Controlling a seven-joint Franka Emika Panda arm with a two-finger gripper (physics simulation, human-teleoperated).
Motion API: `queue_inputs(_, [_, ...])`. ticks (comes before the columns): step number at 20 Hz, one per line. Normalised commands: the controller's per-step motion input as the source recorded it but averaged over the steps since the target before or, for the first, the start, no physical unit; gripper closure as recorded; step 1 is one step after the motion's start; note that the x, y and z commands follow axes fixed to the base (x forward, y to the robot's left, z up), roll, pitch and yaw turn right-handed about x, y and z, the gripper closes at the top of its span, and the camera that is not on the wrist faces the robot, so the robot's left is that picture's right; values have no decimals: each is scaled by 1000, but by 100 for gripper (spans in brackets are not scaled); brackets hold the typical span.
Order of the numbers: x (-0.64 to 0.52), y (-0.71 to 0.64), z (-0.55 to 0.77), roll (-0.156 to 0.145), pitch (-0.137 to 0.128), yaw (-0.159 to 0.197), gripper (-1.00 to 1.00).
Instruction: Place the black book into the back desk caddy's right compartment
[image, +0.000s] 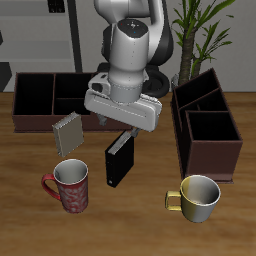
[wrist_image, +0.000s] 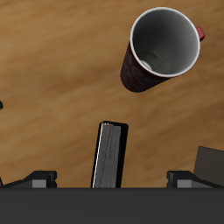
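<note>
Wooden tabletop (image: 140, 225) fills the exterior view, with shelving and a potted plant (image: 205, 35) behind the arm. Your gripper (image: 125, 133) hangs over the black book (image: 118, 161), which stands upright on its edge near the middle of the tabletop. The fingertips show below the wrist housing here, spread apart, so you can tell from this view that they do not touch the cover. The back caddy (image: 50, 97) lies farther back behind the notepad (image: 67, 131), and the arm hides much of its length, including the right compartment you are aiming for. A second caddy (image: 207, 125) sits end-on at the side. A red mug (image: 69, 186) stands just beside the book, and a yellow mug (image: 197, 196) sits nearer the front edge.

From the wrist view, the book (wrist_image: 109, 156) shows its pale page edge between the two finger mounts, which stand spread well apart and clear of it. Nothing is pinched yet. The red mug (wrist_image: 161, 51) is near, and a corner of the notepad (wrist_image: 210, 163) shows at the frame's edge.

Your risks, as I judge them: a slim book on edge tips easily, so a finger landing off-centre could knock it flat. Closing too near the top may let it pivot while carried. Swinging back low could clip the notepad or the caddy's wall, and a tilted book may catch a divider instead of dropping in.
</note>
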Motion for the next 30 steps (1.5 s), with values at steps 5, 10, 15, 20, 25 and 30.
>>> queue_inputs(5, [6, 44, -194, 6, 3, -29, -100])
queue_inputs(10, [-8, 29, -279, -5, 29, -14, -100])
queue_inputs(15, [-2, -10, -216, -12, 16, -10, -100])
queue_inputs(20, [25, 24, -231, -5, 28, -16, -100])
queue_inputs(25, [38, -8, -243, 3, 28, -14, -100])
queue_inputs(30, [40, -19, -214, -12, 40, -27, 100])
